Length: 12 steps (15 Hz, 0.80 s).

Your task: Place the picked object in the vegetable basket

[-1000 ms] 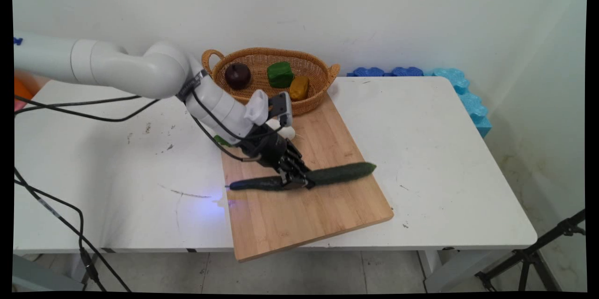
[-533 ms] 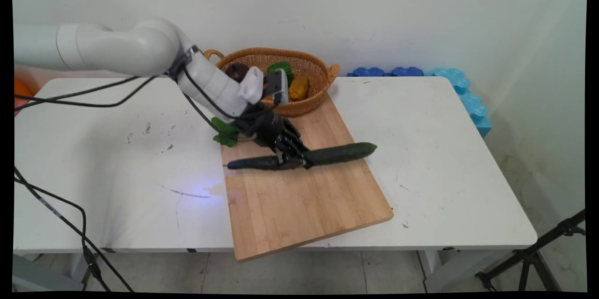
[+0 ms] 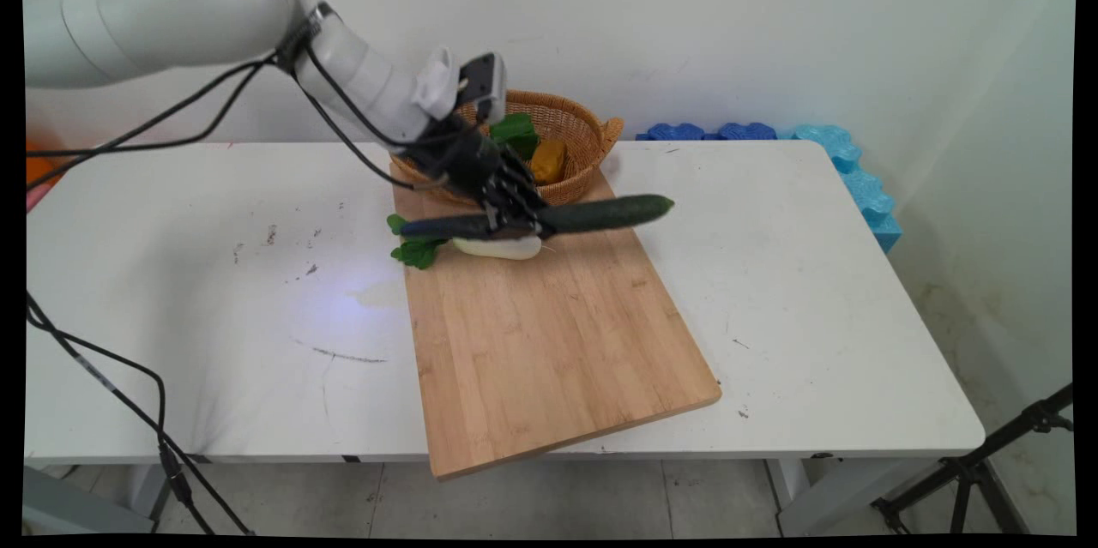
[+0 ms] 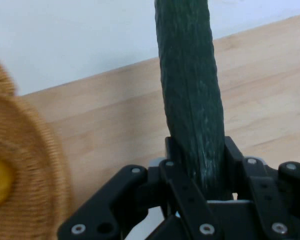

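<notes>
A dark green cucumber (image 3: 592,214) is grasped near its middle by the black gripper (image 3: 515,222), whose fingers (image 4: 177,165) are clenched on either side of it. The cucumber is held roughly level in the air above the far end of the wooden cutting board (image 3: 549,351), clear of its surface. A white radish with green leaves (image 3: 497,247) is seen lying on the board directly below the gripper. A wicker basket (image 3: 592,149) containing a green item (image 3: 517,129) and a yellow-brown item (image 3: 549,160) is located just behind, on the far end of the board.
</notes>
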Each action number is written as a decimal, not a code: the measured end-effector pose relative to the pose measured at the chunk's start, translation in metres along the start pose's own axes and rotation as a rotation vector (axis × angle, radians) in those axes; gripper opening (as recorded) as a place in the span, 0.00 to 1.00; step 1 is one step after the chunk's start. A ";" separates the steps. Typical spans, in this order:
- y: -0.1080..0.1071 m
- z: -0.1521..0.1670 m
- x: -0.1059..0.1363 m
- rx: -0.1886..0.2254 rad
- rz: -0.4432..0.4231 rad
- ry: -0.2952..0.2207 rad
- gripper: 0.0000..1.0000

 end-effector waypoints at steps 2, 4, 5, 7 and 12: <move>-0.019 -0.014 0.000 0.034 0.036 -0.016 0.00; -0.038 -0.027 -0.003 0.064 0.070 -0.036 0.00; -0.048 -0.033 -0.005 0.079 0.088 -0.048 0.00; -0.066 -0.043 -0.010 0.103 0.125 -0.072 0.00; -0.105 -0.059 -0.023 0.145 0.215 -0.133 0.00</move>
